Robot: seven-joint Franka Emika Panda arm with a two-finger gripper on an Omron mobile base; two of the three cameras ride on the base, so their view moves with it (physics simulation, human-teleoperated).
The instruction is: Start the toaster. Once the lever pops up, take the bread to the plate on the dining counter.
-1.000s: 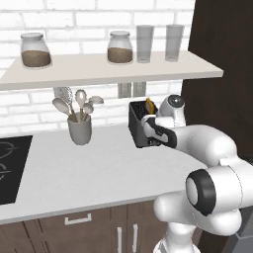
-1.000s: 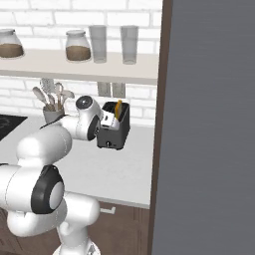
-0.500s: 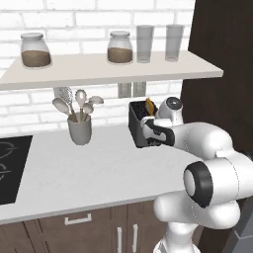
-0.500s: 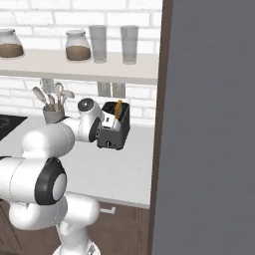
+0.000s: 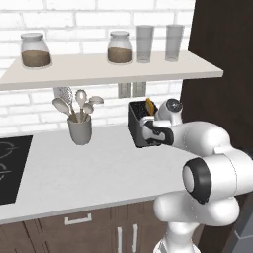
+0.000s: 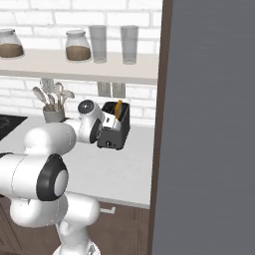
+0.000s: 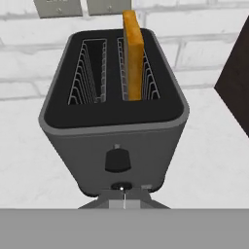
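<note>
The dark grey toaster point(image 7: 114, 131) stands on the white worktop by the brick wall, also seen as toaster point(image 5: 141, 129) and toaster point(image 6: 117, 133). The bread point(image 7: 132, 53) stands upright in its right slot, sticking well out of the top; it shows too as bread point(image 5: 149, 105) and bread point(image 6: 118, 108). A black lever point(image 7: 117, 159) sits on the toaster's near face, with a small knob point(image 7: 121, 186) below it. My gripper point(image 7: 124, 198) is shut, its tips low against that face near the knob, holding nothing. The plate and the dining counter are out of view.
A grey utensil cup point(image 5: 80, 129) with spoons stands left of the toaster. A black hob point(image 5: 10, 168) lies at the far left. A shelf point(image 5: 108, 69) with jars and glasses hangs overhead. A dark tall cabinet point(image 5: 222, 59) rises right of the toaster.
The arm's elbow has shifted slightly. The hand stays at the toaster's near face, and the bread stands as before.
</note>
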